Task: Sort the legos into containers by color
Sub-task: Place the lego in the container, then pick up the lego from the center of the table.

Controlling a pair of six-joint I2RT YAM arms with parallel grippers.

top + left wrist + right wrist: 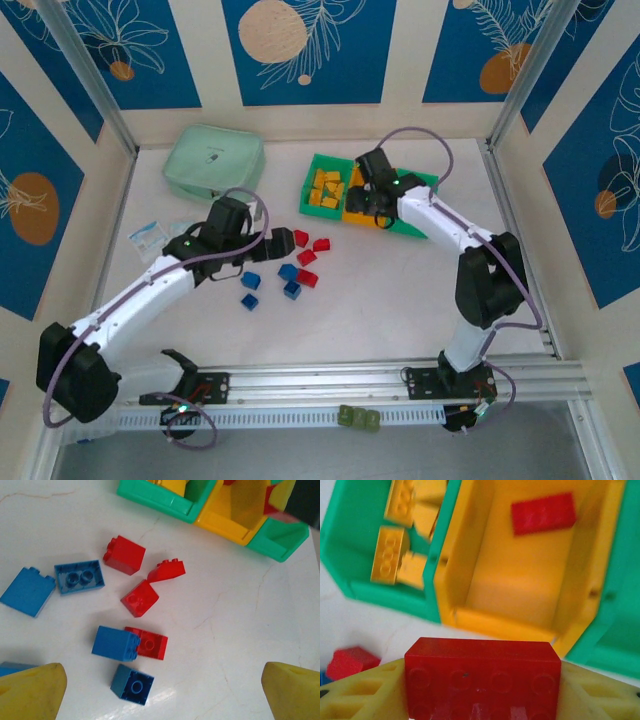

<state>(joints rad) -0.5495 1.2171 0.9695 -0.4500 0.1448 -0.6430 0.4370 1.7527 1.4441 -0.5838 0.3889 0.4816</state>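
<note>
Right wrist view: the right tool (482, 702) clamps a red brick (480, 670) between its fingers, just short of the orange-yellow bin (470, 565), where a second red brick (542, 512) lies at the far end. Ahead-left, the green bin (340, 545) holds yellow bricks (390, 555). The left tool (162, 695) gapes wide, empty; loose red and blue legos (140, 597) lie on the counter (225, 605) ahead.

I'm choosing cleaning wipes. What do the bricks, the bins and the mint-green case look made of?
The bricks look like hard moulded plastic, smooth with crisp studs and edges. The bins seem rigid plastic too: thin straight walls, faint sheen. The mint-green case looks soft, probably fabric, with rounded puffy edges.
</note>
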